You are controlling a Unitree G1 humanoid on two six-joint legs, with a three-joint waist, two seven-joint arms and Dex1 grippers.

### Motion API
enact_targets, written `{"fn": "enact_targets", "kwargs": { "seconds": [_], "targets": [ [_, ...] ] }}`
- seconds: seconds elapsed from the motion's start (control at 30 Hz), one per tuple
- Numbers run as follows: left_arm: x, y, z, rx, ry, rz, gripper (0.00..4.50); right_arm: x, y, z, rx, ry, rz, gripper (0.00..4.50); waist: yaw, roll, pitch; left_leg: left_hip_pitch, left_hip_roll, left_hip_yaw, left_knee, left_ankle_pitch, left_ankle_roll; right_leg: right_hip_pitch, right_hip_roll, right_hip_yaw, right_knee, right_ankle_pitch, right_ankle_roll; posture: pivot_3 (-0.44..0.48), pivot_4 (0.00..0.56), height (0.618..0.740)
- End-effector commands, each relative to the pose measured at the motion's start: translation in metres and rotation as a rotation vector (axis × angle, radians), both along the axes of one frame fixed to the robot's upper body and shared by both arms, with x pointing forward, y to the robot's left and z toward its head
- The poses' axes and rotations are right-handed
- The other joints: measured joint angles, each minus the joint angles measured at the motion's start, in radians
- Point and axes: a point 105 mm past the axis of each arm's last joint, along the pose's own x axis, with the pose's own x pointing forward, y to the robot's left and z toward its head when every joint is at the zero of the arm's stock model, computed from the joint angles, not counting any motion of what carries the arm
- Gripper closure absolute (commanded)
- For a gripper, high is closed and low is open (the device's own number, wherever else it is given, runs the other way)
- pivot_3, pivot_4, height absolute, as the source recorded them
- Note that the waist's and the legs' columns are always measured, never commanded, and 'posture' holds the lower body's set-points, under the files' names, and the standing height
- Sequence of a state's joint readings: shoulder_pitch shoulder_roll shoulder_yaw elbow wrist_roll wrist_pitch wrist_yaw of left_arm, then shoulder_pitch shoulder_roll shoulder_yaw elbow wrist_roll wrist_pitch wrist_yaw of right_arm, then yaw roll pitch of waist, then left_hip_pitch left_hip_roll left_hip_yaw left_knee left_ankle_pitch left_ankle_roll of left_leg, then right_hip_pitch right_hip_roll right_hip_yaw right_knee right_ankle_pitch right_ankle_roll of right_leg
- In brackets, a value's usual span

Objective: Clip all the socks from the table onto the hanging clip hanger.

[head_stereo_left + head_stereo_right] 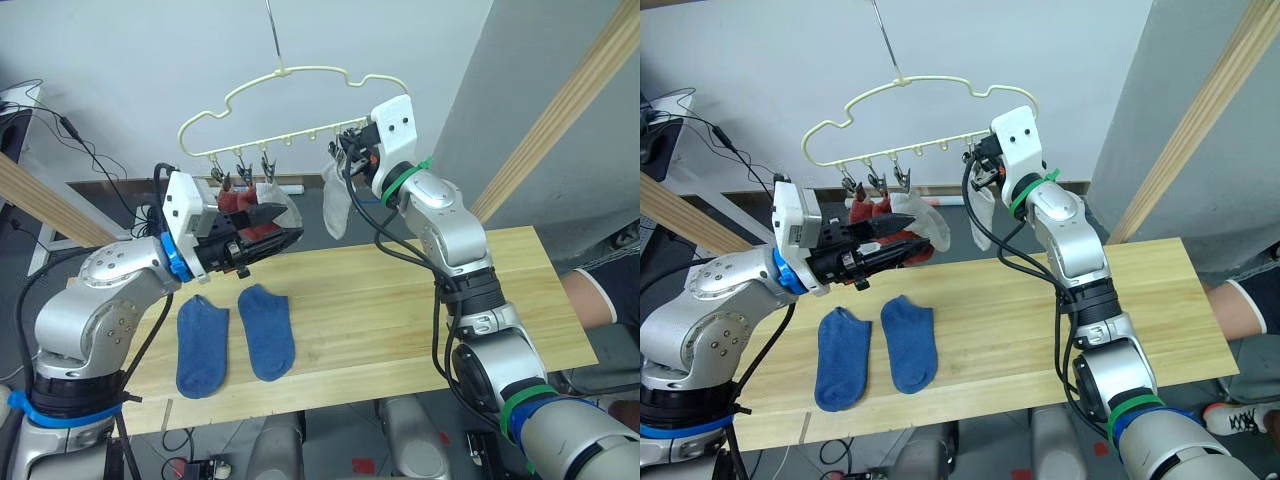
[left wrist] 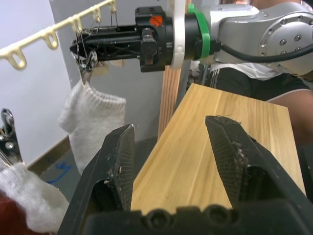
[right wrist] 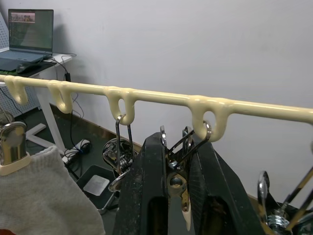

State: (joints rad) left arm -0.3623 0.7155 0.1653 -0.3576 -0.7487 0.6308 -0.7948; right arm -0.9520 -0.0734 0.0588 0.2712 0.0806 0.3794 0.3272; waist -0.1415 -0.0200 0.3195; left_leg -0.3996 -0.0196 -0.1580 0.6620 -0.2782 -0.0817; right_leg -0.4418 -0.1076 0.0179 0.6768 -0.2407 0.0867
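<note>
The pale yellow clip hanger (image 1: 290, 72) hangs above the table's (image 1: 400, 300) far edge. Two blue socks (image 1: 203, 345) (image 1: 267, 330) lie flat side by side on the table's left part. Rust red socks (image 1: 238, 200) and a light grey sock (image 1: 932, 228) hang from the hanger's left clips. Just in front of them my left gripper (image 1: 290, 226) is open and holds nothing. Another grey sock (image 1: 335, 205) hangs from a clip further right. Right beside it my right gripper (image 3: 176, 147) is shut on a metal clip (image 3: 172, 182) under the hanger's bar.
Slanted wooden poles (image 1: 570, 110) (image 1: 40, 200) flank the table on both sides. A person's leg (image 1: 600, 290) shows at the table's right end. A desk with a laptop (image 3: 29, 34) and cables stands behind on the left.
</note>
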Motion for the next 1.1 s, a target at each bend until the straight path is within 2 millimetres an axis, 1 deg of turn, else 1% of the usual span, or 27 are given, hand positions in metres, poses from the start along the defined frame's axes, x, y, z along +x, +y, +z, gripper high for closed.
{"fn": "enact_targets", "kwargs": {
  "seconds": [0.03,0.1,0.17,0.2,0.27,0.3,0.33,0.37,0.43,0.5,0.57,0.77,0.87,1.03,1.1],
  "targets": [
    [-0.006,-0.001,0.003,-0.009,-0.043,0.024,1.94,-0.007,-0.001,0.016,0.031,-0.055,0.019,4.31,0.000,0.000,0.000,0.000,0.000,0.000,0.000,0.000,0.000,0.000,0.000,0.000,0.000,0.000,0.000,-0.147,0.296,0.740],
    [0.001,0.001,-0.011,0.019,-0.044,0.119,1.94,-0.007,-0.002,0.017,0.036,-0.056,0.024,4.31,0.000,0.000,0.000,0.000,0.000,0.000,0.000,0.000,0.000,0.000,0.000,0.000,0.000,0.000,0.000,-0.147,0.296,0.740],
    [0.004,0.003,-0.020,0.042,-0.050,0.174,1.94,-0.008,-0.003,0.017,0.039,-0.055,0.027,4.31,0.000,0.000,0.000,0.000,0.000,0.000,0.000,0.000,0.000,0.000,0.000,0.000,0.000,0.000,0.000,-0.147,0.296,0.740],
    [0.006,0.004,-0.029,0.047,-0.031,0.220,1.77,-0.008,-0.003,0.017,0.038,-0.056,0.028,4.31,0.000,0.000,0.000,0.000,0.000,0.000,0.000,0.000,0.000,0.000,0.000,0.000,0.000,0.000,0.000,-0.147,0.296,0.740],
    [0.007,0.007,-0.055,0.082,0.005,0.311,1.39,-0.008,-0.003,0.017,0.034,-0.058,0.030,4.31,0.000,0.000,0.000,0.000,0.000,0.000,0.000,0.000,0.000,0.000,0.000,0.001,0.000,0.000,0.000,-0.147,0.296,0.740],
    [0.007,0.009,-0.069,0.079,0.035,0.372,1.08,-0.008,-0.004,0.017,0.032,-0.058,0.031,4.31,-0.001,0.000,0.000,0.000,0.000,0.000,0.000,0.000,0.000,0.000,0.000,0.001,0.000,0.000,0.000,-0.150,0.295,0.740],
    [0.007,0.010,-0.077,0.076,0.052,0.410,0.81,-0.008,-0.004,0.017,0.031,-0.058,0.031,4.31,-0.001,0.000,0.000,0.000,0.000,0.001,0.000,0.000,0.000,0.000,0.000,0.001,0.000,0.000,0.000,-0.150,0.295,0.740],
    [0.006,0.011,-0.091,0.079,0.082,0.455,0.51,-0.008,-0.005,0.017,0.030,-0.058,0.031,4.31,0.001,0.000,0.000,0.000,0.000,0.001,0.000,0.000,0.000,0.000,0.000,0.001,0.000,0.000,0.000,-0.151,0.294,0.740],
    [0.000,0.008,-0.122,0.109,0.120,0.490,0.01,-0.008,-0.006,0.016,0.028,-0.056,0.032,4.31,0.001,0.000,0.000,0.000,0.000,0.001,0.000,0.000,0.000,0.000,0.000,0.001,0.000,0.000,0.000,-0.151,0.294,0.740],
    [-0.003,0.013,-0.145,0.128,0.146,0.572,0.00,-0.009,-0.006,0.016,0.024,-0.054,0.033,4.31,0.002,0.000,0.000,0.000,0.000,0.001,0.000,0.000,0.000,0.000,0.000,0.001,0.000,0.000,0.000,-0.162,0.298,0.740],
    [-0.001,0.023,-0.159,0.108,0.169,0.669,0.00,-0.009,-0.006,0.015,0.019,-0.052,0.035,4.31,0.003,0.000,0.000,0.000,0.000,0.001,0.001,0.000,0.000,0.000,0.000,0.001,0.001,0.000,0.000,-0.170,0.300,0.740],
    [0.012,0.042,-0.177,0.085,0.189,0.814,0.00,-0.011,-0.005,0.013,0.011,-0.044,0.039,4.31,0.003,0.000,0.000,0.000,0.000,0.001,0.001,0.000,0.000,0.000,0.000,0.000,0.003,0.002,-0.002,-0.179,0.303,0.740],
    [0.014,0.044,-0.192,0.098,0.248,0.811,0.00,-0.011,-0.004,0.013,0.009,-0.041,0.041,4.31,0.001,0.000,0.000,0.000,0.000,0.001,0.001,0.000,0.000,0.000,0.000,0.000,0.003,0.002,-0.002,-0.178,0.303,0.740],
    [0.010,0.040,-0.209,0.140,0.320,0.782,0.00,-0.011,-0.003,0.013,0.010,-0.040,0.044,4.31,-0.001,0.000,0.000,0.000,0.000,0.001,0.001,0.000,0.001,0.000,0.000,0.000,0.002,0.002,-0.002,-0.181,0.307,0.740],
    [0.009,0.040,-0.211,0.156,0.319,0.786,0.38,-0.012,-0.002,0.014,0.011,-0.039,0.045,4.31,0.000,0.000,0.000,0.000,0.000,0.001,0.001,0.000,0.001,0.000,0.000,0.000,0.002,0.002,-0.002,-0.182,0.310,0.740]
  ]
}}
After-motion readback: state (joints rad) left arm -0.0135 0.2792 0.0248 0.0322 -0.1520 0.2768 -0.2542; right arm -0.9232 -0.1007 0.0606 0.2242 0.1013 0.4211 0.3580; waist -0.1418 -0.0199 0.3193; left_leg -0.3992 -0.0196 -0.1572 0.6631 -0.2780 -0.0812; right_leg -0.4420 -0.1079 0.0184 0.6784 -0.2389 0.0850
